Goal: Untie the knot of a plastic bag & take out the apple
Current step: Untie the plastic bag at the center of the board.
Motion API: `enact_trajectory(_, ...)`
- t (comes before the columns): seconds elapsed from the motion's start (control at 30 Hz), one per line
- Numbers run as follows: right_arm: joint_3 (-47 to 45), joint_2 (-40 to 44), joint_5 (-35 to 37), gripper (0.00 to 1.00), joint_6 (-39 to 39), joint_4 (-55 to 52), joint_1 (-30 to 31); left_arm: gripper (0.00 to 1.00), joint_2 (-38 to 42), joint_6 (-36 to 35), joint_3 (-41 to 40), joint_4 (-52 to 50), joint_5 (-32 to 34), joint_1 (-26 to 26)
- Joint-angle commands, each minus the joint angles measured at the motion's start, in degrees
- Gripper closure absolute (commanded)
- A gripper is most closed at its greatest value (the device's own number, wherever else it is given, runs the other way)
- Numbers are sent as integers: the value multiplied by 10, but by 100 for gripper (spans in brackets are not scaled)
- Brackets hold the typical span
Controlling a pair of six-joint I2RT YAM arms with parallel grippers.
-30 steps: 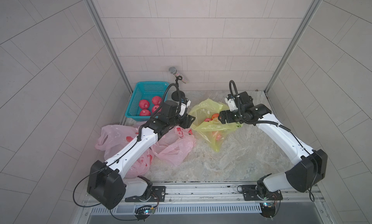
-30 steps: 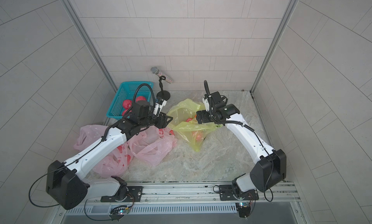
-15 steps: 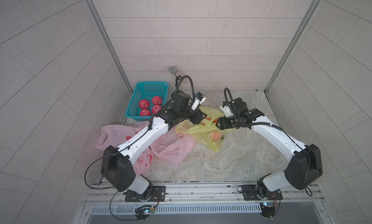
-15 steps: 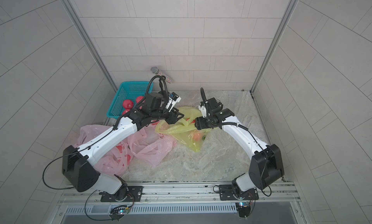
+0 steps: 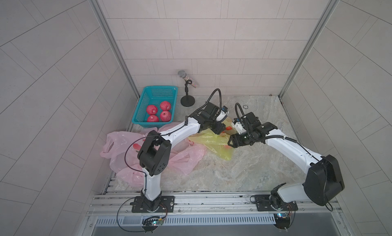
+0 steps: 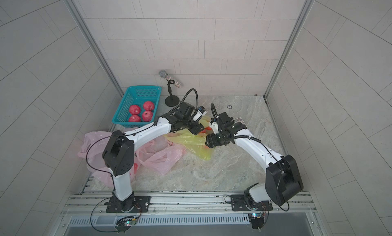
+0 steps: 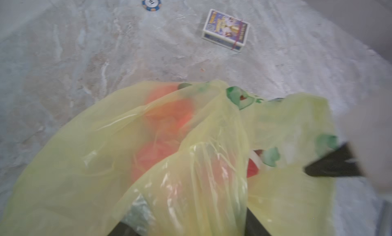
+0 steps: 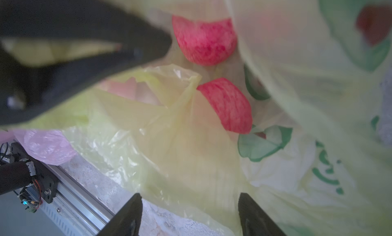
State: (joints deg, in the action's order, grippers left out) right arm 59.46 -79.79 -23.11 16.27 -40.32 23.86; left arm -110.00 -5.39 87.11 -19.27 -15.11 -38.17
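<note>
The right gripper (image 8: 188,197) has its two black fingers spread, with the film of the translucent yellow plastic bag (image 8: 169,139) lying just ahead of the tips. Beyond them, two red apples (image 8: 229,105) show bare skin through the bag's loose folds. One is close in front of the gripper. The other sits farther in, beside the tip of the left gripper (image 5: 220,130).

Yellow film shows between the left gripper's fingers in the right wrist view and drapes over them in the left wrist view. I cannot tell whether they clamp it.

In both top views the two grippers face each other across the bag (image 5: 212,139) in the middle of the grey marbled counter (image 5: 244,171), the left gripper at the bag's far-left edge and the right gripper (image 5: 231,142) at its right edge.

Crumpled pink plastic bags (image 5: 186,160) lie to the left of the yellow one. At the far left stands a teal plastic basket (image 5: 148,97) holding four more red fruits (image 5: 159,113), with a microphone on a small black stand (image 5: 187,80) just to its right. A blue-rimmed chip (image 7: 151,3) and a small printed card box (image 7: 226,30) lie on the counter beyond the bag.
</note>
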Motion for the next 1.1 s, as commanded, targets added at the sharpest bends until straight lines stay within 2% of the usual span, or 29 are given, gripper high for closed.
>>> enact_trajectory(0.0,-29,24,2,27,6,-10,2,39,-12,19,11,79,96,20)
enact_trajectory(0.1,-59,26,0,29,20,-2,1,38,-35,25,16,146,125,30)
enact_trajectory(0.3,-102,29,-2,31,40,6,-8,38,-105,74,57,211,211,51)
enact_trajectory(0.5,-136,29,-3,32,62,19,-12,37,-181,137,138,155,270,84)
enact_trajectory(0.6,-154,30,0,32,74,25,-14,38,-197,191,128,155,252,113)
enact_trajectory(0.73,-166,39,2,32,80,34,-16,39,-178,194,74,203,232,121)
enact_trajectory(0.97,-24,114,49,29,36,-49,-10,41,-146,212,2,278,168,105)
enact_trajectory(1.07,47,100,55,25,7,-43,6,41,-146,221,-6,284,158,98)
